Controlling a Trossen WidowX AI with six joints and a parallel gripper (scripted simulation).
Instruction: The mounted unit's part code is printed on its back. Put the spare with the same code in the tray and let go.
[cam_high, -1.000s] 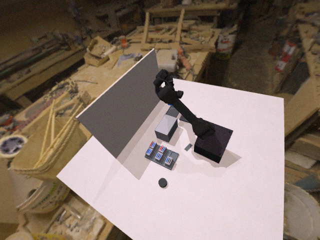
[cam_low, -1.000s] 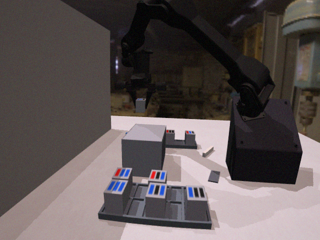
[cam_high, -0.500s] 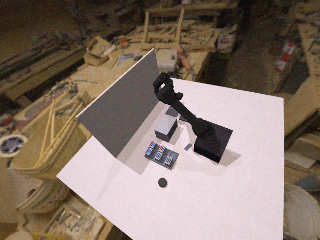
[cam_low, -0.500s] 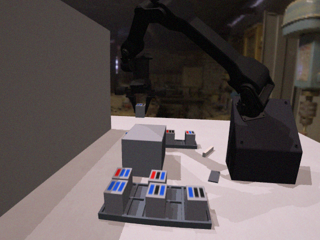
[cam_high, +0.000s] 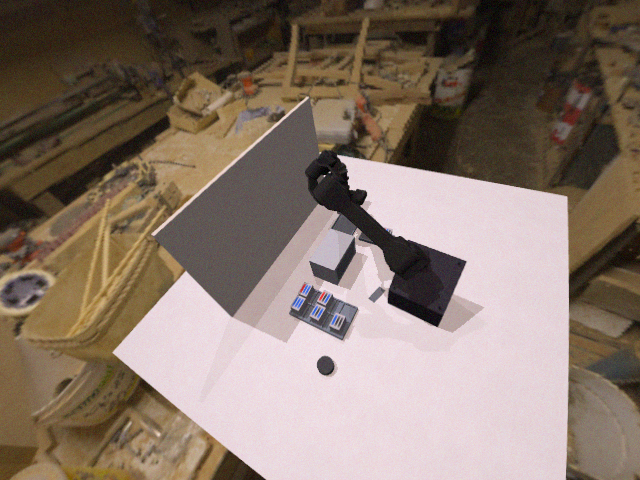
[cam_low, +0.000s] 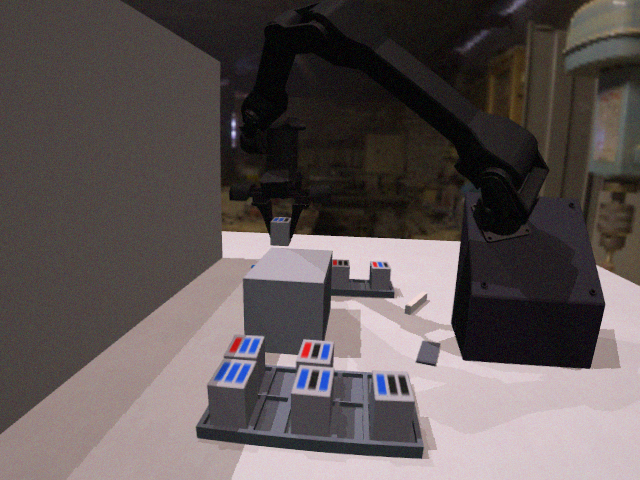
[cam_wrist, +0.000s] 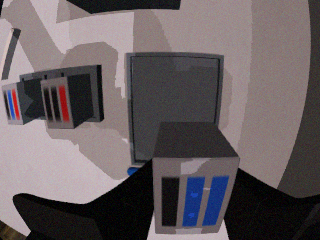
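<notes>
White worktop (cam_low: 516, 423) lies under the bent arm (cam_low: 413, 87), whose downward pincer (cam_low: 279, 212) grips the upright spare (cam_low: 280, 230), striped face upward, above the grey tray (cam_wrist: 175, 103).

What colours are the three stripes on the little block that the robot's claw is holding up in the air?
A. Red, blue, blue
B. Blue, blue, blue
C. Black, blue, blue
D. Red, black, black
C. In the wrist view the small grey block clamped in the gripper shows one black stripe followed by two blue ones on its face.
</notes>
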